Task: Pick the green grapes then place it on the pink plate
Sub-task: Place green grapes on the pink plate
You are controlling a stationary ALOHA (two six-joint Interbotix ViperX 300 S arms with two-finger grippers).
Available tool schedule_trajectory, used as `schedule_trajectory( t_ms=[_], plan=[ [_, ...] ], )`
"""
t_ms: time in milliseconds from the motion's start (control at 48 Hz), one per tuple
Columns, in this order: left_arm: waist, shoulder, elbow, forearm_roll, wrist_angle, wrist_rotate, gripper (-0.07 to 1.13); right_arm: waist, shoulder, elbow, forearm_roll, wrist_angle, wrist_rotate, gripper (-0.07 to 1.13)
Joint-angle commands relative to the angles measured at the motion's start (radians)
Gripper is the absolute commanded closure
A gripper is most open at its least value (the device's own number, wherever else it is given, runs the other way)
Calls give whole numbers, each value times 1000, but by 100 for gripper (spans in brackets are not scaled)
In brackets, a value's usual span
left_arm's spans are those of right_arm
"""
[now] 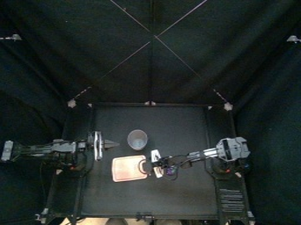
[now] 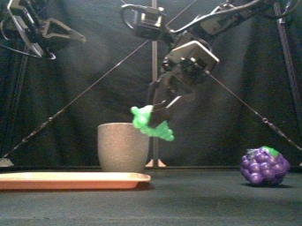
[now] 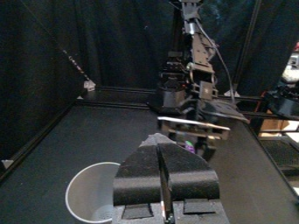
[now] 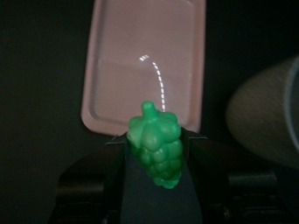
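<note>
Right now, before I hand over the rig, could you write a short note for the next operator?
Right gripper: shut on the green grapes, held in the air near the pink plate's right end, in front of the grey cup.
Left gripper: shut, holding nothing, resting at the table's left.
Purple grapes lie on the table, right of the plate.
Done: the pick. Left: move over the plate, lower, release.

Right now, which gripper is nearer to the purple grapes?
Right. The right gripper, holding the green grapes, hangs close to the purple grapes; the left gripper rests farther off on the left, beyond the pink plate.
</note>
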Motion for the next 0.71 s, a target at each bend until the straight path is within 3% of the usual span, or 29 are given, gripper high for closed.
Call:
schedule_trajectory(
  t_ms=[21, 375, 708],
  plan=[
    [14, 2, -8, -2, -9, 2, 92, 6, 57, -107, 9, -8, -11, 34],
    [41, 3, 14, 0, -3, 3, 92, 2, 262, -356, -20, -25, -17, 34],
    [44, 2, 28, -2, 9, 2, 92, 2, 308, -426, 14, 23, -14, 27]
  ],
)
